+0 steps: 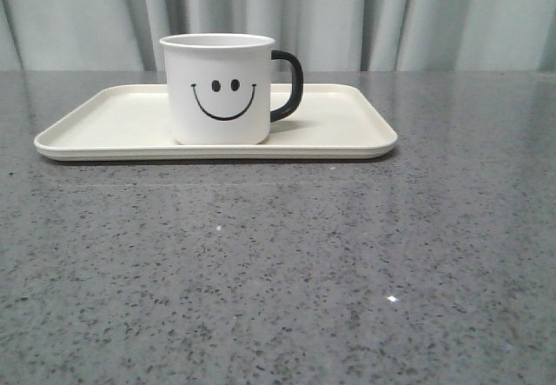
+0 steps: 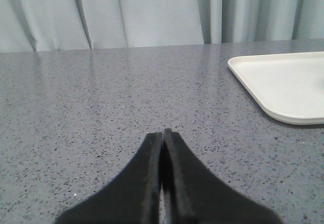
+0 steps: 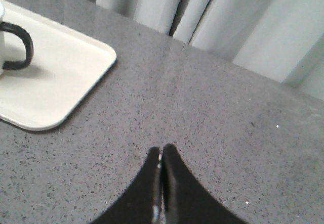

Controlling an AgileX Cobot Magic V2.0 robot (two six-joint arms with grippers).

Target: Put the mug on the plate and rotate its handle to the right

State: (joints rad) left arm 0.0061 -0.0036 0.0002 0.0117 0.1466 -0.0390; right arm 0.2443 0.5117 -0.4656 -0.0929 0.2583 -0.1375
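Only the fingers of the two grippers show, and only in the wrist views. The left gripper [image 2: 163,133] has two matte black fingers [image 2: 136,183] that broaden from narrow, rounded tips into wide curved bases, each with a thin ridged pad along its inner edge. The right gripper [image 3: 161,148] has the same black, tapering form, with a glint of pale material low in the seam between its fingers [image 3: 179,188].

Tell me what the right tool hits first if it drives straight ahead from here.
Probably nothing on the table: ahead of the shut right tool lies bare countertop up to the curtain. The plate and mug handle sit off to the side.
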